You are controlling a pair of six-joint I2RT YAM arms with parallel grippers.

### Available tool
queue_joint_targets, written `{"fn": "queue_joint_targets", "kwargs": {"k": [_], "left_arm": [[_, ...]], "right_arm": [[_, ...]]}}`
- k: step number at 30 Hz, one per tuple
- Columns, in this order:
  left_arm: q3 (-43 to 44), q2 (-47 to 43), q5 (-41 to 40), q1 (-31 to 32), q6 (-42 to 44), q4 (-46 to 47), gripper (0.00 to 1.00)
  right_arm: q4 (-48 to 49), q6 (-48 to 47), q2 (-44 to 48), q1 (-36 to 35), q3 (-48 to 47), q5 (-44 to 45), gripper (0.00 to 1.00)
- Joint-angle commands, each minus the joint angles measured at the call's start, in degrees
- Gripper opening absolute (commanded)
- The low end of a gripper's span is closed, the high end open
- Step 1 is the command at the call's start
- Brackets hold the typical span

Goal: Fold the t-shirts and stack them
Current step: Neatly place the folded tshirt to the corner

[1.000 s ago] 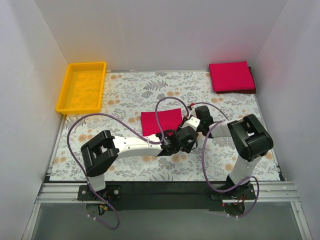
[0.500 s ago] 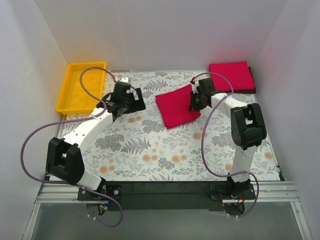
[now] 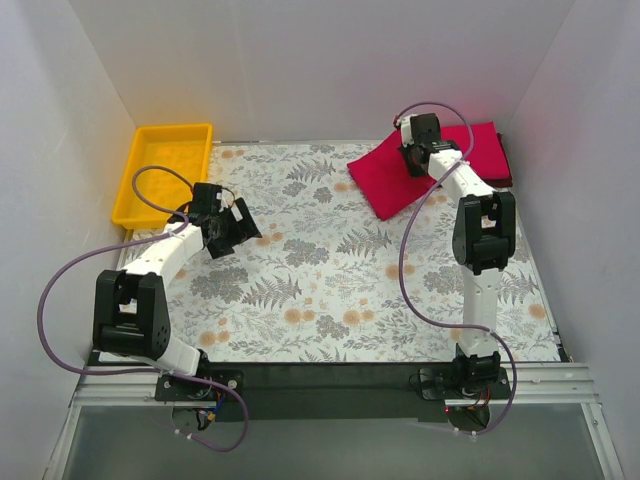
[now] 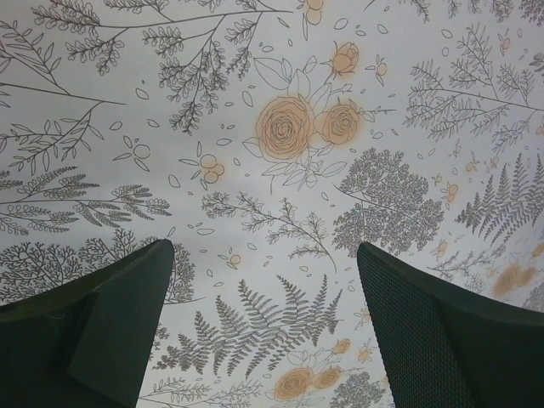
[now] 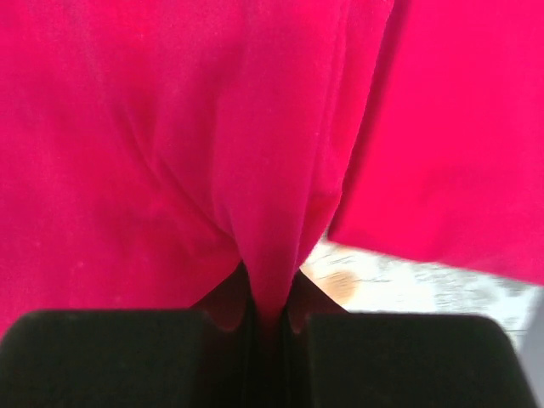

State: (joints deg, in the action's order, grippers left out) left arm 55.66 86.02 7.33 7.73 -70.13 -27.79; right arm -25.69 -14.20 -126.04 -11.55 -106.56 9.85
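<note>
The right gripper has its jaws pressed nearly together on a pinched ridge of crimson cloth, a fold of the folded t-shirt. The fabric bunches up between the two black fingers and spreads out flat beyond them. To the right of the pinch, a second red layer hangs over a small patch of the floral table cover.

From above, this held shirt sits skewed, one corner pointing toward the middle of the table, in the far right part of the table. Its far right corner meets the left edge of the stack of folded t-shirts in the far right corner. Whether it rests on that stack cannot be told.

The left gripper has its jaws spread wide with nothing between them. Only the flower and fern print of the cover shows between its dark fingers. It hangs over the left part of the table, just in front of the yellow tray, well apart from both shirts.
</note>
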Motion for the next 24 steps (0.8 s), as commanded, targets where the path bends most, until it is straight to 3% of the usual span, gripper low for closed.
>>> {"fn": "queue_joint_targets", "kwargs": {"k": [1,11,24], "left_arm": [[-0.2,-0.6,1.1,0.1,-0.1,0.4,0.89],[-0.2,3.5,-1.8,0.1,0.6,0.4,0.88],[0.1,6.4,-0.9,0.1,1.2,0.2,0.86]], "right_arm": [[0.0,-6.6,-2.5,1.6,-7.8,7.3,0.01],[0.6,-7.0,-6.1,5.0,-20.5,5.1,0.01],[2.5,-8.4,-2.9,7.2,-23.0,4.7,0.01]]}}
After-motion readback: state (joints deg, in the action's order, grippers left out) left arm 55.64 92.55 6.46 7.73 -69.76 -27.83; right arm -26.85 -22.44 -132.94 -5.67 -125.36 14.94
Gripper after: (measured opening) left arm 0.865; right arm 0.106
